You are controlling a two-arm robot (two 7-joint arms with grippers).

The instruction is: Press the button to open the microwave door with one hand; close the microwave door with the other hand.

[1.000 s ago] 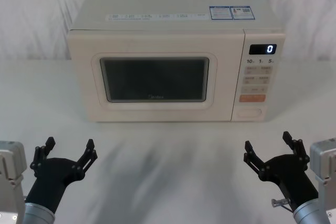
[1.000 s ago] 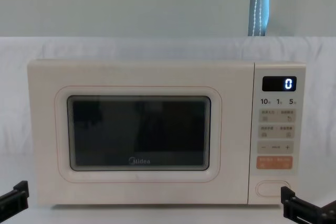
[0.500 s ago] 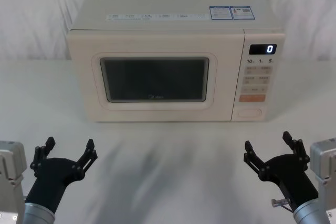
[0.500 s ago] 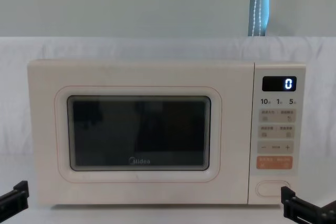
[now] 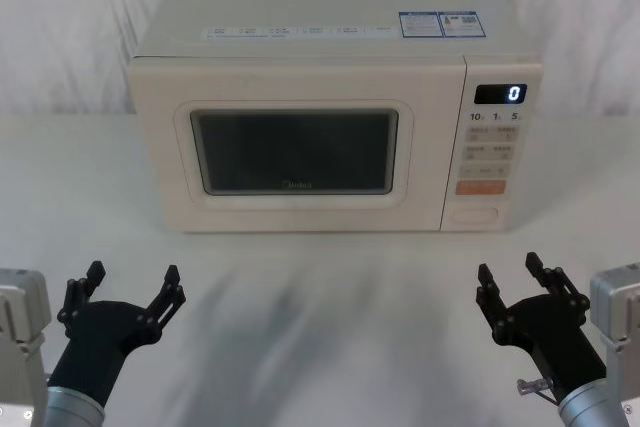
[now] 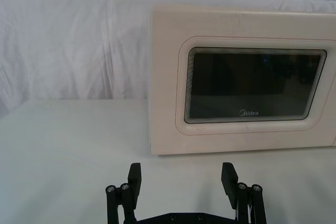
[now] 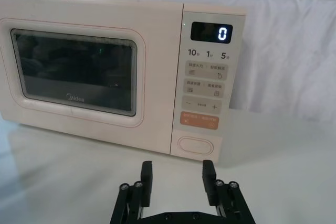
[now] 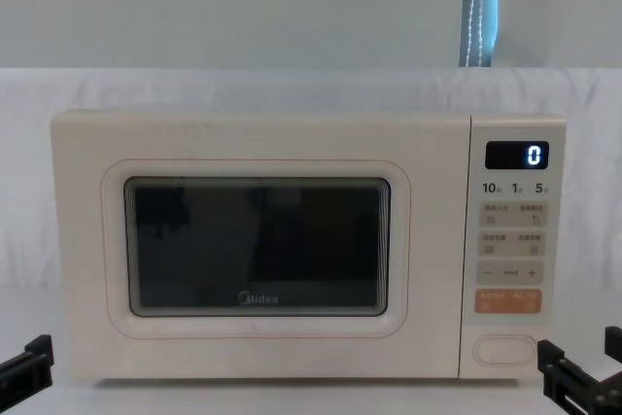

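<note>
The cream microwave stands at the back of the table with its door (image 5: 290,152) shut; the dark window and Midea logo also show in the left wrist view (image 6: 254,85). The pill-shaped button (image 5: 474,215) sits at the bottom of the control panel, below the orange key, also seen as button (image 7: 195,145) and button (image 8: 504,349). My left gripper (image 5: 133,277) hovers open, low at the front left, well short of the door. My right gripper (image 5: 510,275) is open with a narrower gap, in front of the panel and short of the button; right gripper (image 7: 177,174) holds nothing.
The white table (image 5: 320,287) runs bare between the grippers and the microwave. A white cloth backdrop (image 5: 70,27) hangs behind. The display (image 5: 512,93) reads 0. Free room lies to the microwave's left (image 6: 68,140).
The right gripper's fingers have drawn closer together over the last half second. The left gripper and the microwave have not moved.
</note>
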